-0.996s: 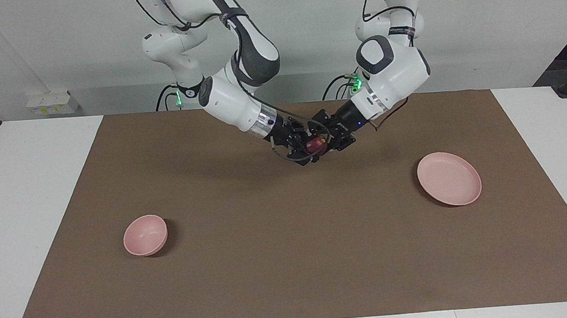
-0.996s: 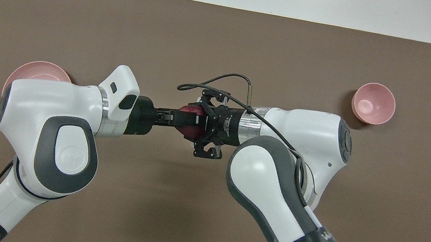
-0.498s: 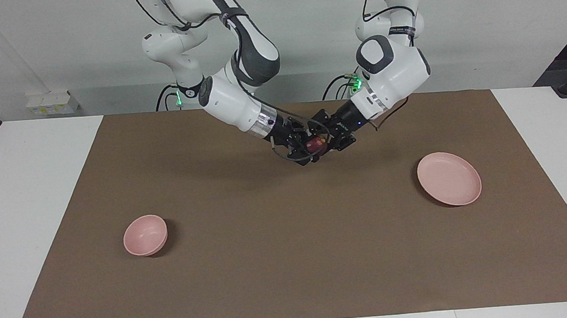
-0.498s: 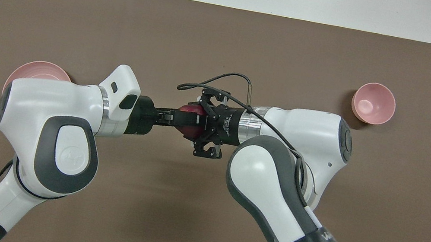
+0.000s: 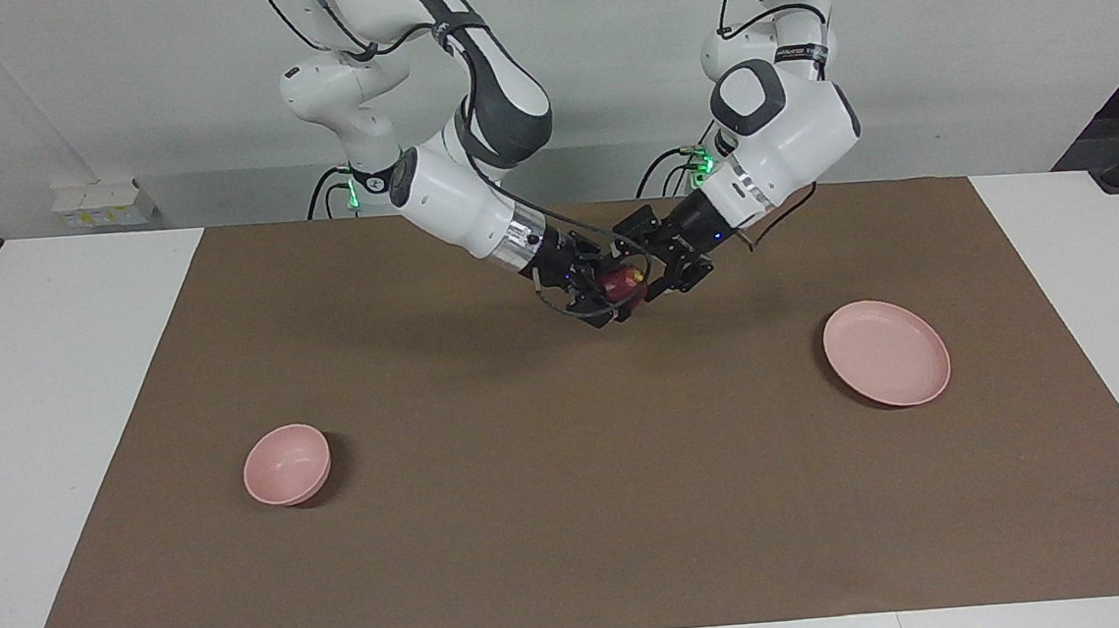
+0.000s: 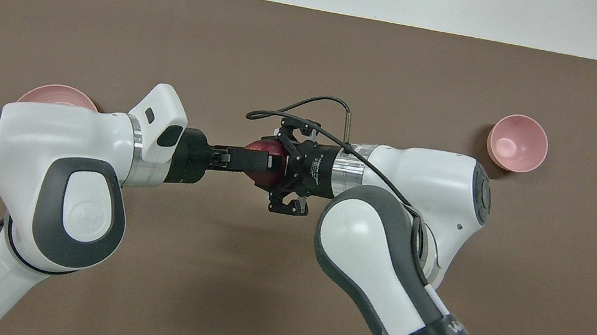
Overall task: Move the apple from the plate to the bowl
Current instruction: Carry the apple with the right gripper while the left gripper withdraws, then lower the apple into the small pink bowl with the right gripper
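The dark red apple (image 5: pixel 625 287) hangs in the air over the middle of the mat, between both grippers. My right gripper (image 5: pixel 615 295) is shut on it; it also shows in the overhead view (image 6: pixel 276 167) with the apple (image 6: pixel 268 150). My left gripper (image 5: pixel 653 276) is open, with a finger still reaching over the apple. The pink plate (image 5: pixel 885 352) lies empty toward the left arm's end, partly hidden under my left arm in the overhead view (image 6: pixel 59 94). The pink bowl (image 5: pixel 286 464) stands empty toward the right arm's end (image 6: pixel 518 142).
A brown mat (image 5: pixel 573 510) covers most of the white table (image 5: pixel 54 408). A black cable (image 6: pixel 309 102) loops from my right wrist above the apple.
My left arm has drawn back toward the plate's end and its fingers have opened but still reach over the apple. The apple stays in my right gripper, nearly in place.
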{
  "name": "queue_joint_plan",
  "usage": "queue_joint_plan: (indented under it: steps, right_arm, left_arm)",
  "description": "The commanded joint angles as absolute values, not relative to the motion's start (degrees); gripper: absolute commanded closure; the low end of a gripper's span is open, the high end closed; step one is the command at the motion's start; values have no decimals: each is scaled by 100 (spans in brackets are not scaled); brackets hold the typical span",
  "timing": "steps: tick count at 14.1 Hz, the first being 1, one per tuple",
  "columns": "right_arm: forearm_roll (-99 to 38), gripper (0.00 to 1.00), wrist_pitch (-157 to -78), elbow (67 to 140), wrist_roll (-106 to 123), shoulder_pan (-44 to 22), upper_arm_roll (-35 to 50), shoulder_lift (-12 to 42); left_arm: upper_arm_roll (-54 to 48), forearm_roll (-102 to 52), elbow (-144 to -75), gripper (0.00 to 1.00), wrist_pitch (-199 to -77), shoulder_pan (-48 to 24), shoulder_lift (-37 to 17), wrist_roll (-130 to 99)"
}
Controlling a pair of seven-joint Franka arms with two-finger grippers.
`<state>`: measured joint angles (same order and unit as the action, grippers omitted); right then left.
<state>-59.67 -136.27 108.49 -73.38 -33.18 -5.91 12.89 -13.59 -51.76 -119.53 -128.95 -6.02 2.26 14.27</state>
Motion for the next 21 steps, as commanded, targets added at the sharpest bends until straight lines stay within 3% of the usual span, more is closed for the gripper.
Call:
queue_joint_plan:
  steps: [1, 7, 10, 15, 19, 21]
  right_arm:
    - [-5304, 100, -13720, 10811, -7163, -3086, -571, 1379]
    - [-3913, 100, -13729, 10749, -6339, -2409, -580, 1538]
    - [-3272, 100, -13729, 10749, -5627, -2373, -580, 1564]
    - [-1912, 100, -13650, 10802, -4758, -2391, -580, 1538]
    - [-1012, 100, -13728, 10767, -4211, -2321, -589, 1564]
    - [-251, 100, -13772, 10749, -4149, -2198, -598, 1582]
  left_arm:
    - [-889, -4110, -11682, 0, -12044, -563, 317, 1327]
    - [-133, -831, -11023, 0, -11400, -554, 106, 1362]
    - [104, -406, -10269, 0, -10848, -563, -26, 1362]
    - [158, 244, -8221, 0, -8740, -562, -333, 1371]
    - [378, 273, -7560, 0, -7947, -580, -343, 1380]
    - [378, 237, -7576, 0, -7884, -589, -273, 1310]
